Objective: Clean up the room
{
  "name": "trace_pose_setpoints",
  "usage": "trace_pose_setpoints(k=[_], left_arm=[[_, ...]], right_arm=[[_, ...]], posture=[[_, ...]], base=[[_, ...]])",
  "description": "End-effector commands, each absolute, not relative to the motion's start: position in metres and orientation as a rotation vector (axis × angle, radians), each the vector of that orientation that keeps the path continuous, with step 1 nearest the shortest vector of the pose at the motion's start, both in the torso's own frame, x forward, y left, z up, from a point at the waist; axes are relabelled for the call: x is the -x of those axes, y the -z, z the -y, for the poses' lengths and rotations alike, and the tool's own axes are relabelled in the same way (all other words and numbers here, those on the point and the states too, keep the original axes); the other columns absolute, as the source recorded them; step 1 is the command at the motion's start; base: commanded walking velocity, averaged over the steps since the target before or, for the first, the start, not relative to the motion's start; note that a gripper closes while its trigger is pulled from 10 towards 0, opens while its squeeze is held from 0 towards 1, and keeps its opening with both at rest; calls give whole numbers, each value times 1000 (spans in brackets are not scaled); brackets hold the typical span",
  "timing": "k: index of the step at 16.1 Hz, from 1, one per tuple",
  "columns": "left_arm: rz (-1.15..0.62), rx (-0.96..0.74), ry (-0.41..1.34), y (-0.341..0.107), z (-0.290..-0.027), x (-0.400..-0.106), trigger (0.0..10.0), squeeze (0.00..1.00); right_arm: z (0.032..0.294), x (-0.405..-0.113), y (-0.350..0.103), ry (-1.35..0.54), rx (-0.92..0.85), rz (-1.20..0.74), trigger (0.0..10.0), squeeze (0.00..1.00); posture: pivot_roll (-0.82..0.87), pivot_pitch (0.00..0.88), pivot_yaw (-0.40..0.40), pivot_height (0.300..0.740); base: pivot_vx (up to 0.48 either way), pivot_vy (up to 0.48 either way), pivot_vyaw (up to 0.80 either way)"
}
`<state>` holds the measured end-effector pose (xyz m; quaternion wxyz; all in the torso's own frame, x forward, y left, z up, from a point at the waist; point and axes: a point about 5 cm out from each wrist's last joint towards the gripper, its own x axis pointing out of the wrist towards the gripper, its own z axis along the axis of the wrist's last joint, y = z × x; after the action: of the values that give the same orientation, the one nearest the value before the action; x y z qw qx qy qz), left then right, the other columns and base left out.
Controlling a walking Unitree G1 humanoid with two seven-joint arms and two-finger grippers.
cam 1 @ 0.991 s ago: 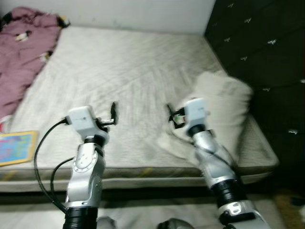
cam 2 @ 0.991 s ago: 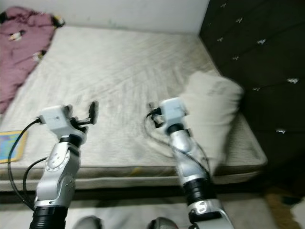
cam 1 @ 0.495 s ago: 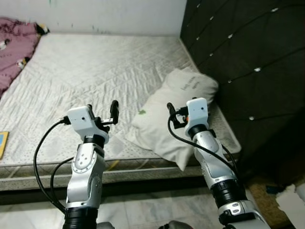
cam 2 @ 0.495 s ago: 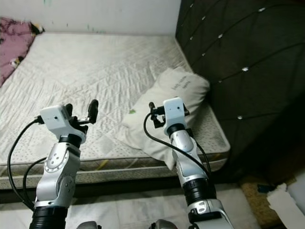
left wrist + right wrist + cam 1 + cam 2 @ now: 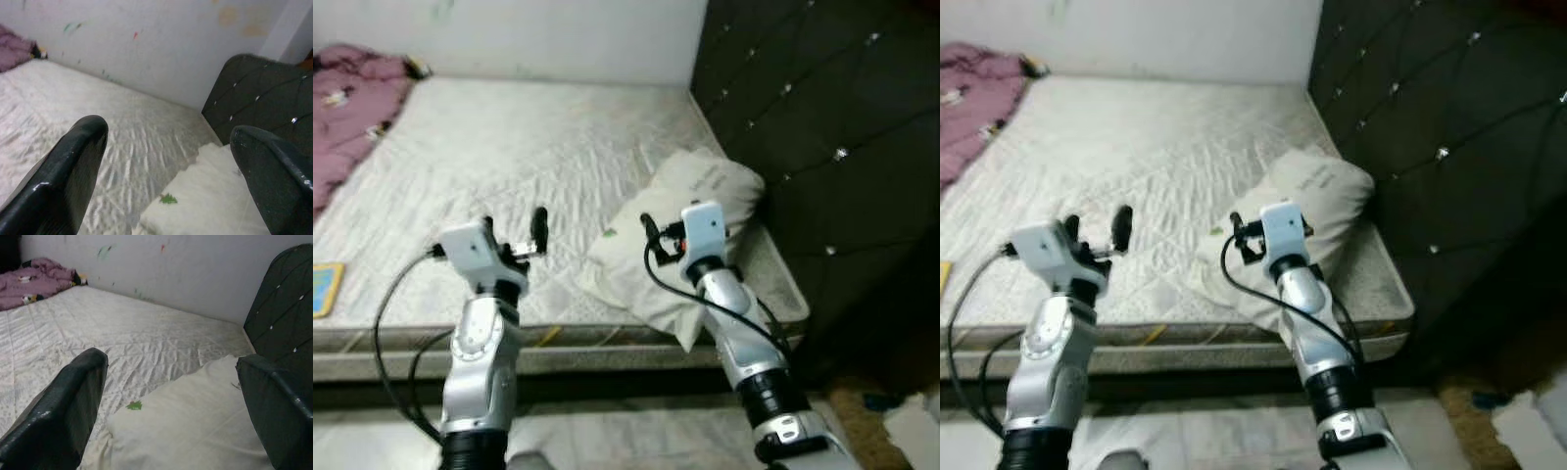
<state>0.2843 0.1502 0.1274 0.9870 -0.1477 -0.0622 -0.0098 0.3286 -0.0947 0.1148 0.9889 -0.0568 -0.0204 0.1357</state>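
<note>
- Your left gripper [image 5: 514, 233] is raised in front of the robot over the near edge of the mattress [image 5: 509, 157]; its two black fingers [image 5: 73, 166] are spread wide with nothing between them.
- Your right gripper [image 5: 651, 235] is held at about the same height, over the near end of the pillow [image 5: 690, 215]; its fingers [image 5: 68, 401] are likewise spread apart and hold nothing.
- The pillow, cream-white with a small green mark [image 5: 133, 405] near one corner, lies flat on the mattress at its right side, just beside the dark tufted headboard [image 5: 813, 127].
- The pillow's long axis runs diagonally: the far end points toward the headboard, the near end points toward the mattress's front edge, which its lowest corner overhangs slightly.
- A pink-purple heap of bedding [image 5: 352, 108] lies at the far left corner of the mattress, well apart from the pillow.
- A flat, colourful, book-like item [image 5: 323, 289] rests at the left front edge of the mattress.
- A pale wall [image 5: 146, 44] with small paint marks stands behind the bed.
</note>
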Motion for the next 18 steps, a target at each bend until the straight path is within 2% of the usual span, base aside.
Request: trace_pose_setpoints(k=[1,18], left_arm=[[140,290,27,-132,-150,-286,10000,0],[123,290,41,-129,-148,-287,10000,0]], right_arm=[[94,-330,-119,-271,123,64,10000,0],[93,-330,-120,-278,131,69,10000,0]], posture=[[53,40,-64,740],[49,53,-64,740]], base=[[319,0,0],[352,0,0]])
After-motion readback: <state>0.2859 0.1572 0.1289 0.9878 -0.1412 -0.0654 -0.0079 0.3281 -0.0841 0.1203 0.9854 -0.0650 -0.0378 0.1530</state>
